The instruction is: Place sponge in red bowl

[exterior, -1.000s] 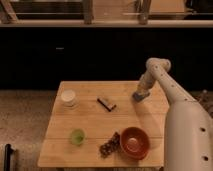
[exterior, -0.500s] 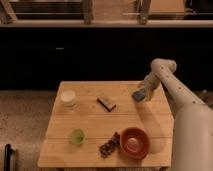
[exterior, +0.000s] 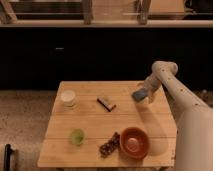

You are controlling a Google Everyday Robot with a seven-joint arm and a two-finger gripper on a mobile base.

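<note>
The sponge (exterior: 139, 94), a small blue-grey block, is at the right rear part of the wooden table (exterior: 90, 125). My gripper (exterior: 146, 95) is right at the sponge, reaching in from the right at the end of the white arm (exterior: 172, 87); whether it grips the sponge does not show. The red bowl (exterior: 134, 142) stands at the table's front right, well in front of the sponge and gripper, with nothing visible inside it.
A dark brown bar (exterior: 106, 104) lies mid-table. A white cup (exterior: 68, 97) stands at the left rear, a green cup (exterior: 76, 136) at the front left. A dark snack bag (exterior: 109, 145) lies just left of the bowl. The robot's white body (exterior: 195, 140) fills the right side.
The arm's elbow has swung right. The sponge and the gripper end stay at the same spot on the table.
</note>
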